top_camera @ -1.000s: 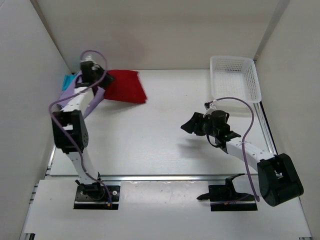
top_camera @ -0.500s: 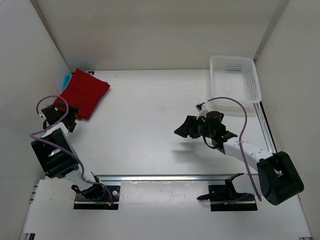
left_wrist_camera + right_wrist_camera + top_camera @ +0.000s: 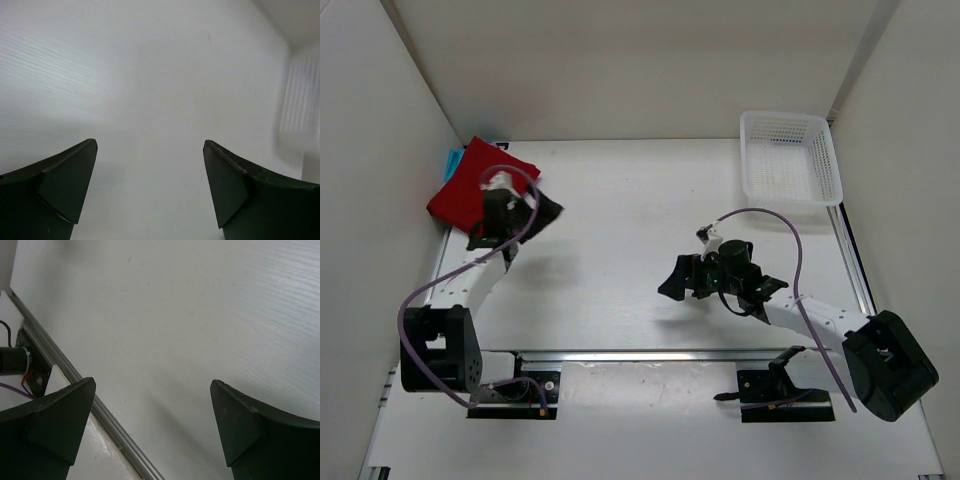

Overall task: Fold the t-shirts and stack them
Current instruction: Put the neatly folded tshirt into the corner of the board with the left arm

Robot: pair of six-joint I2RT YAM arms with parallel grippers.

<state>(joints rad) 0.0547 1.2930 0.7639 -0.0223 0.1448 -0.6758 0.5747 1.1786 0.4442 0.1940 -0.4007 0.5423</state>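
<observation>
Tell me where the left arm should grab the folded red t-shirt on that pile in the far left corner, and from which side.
Probably the red t-shirt's near right edge, the side facing the open left gripper. It lies flat, folded, atop the pile against the left wall, so the wall side is blocked. Come in low from the table's middle, one finger sliding under that edge.

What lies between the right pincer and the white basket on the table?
Only bare white tabletop, as the top external view shows. The right pincer stands open over the table's middle, and the basket sits at the far right with nothing in between.
</observation>
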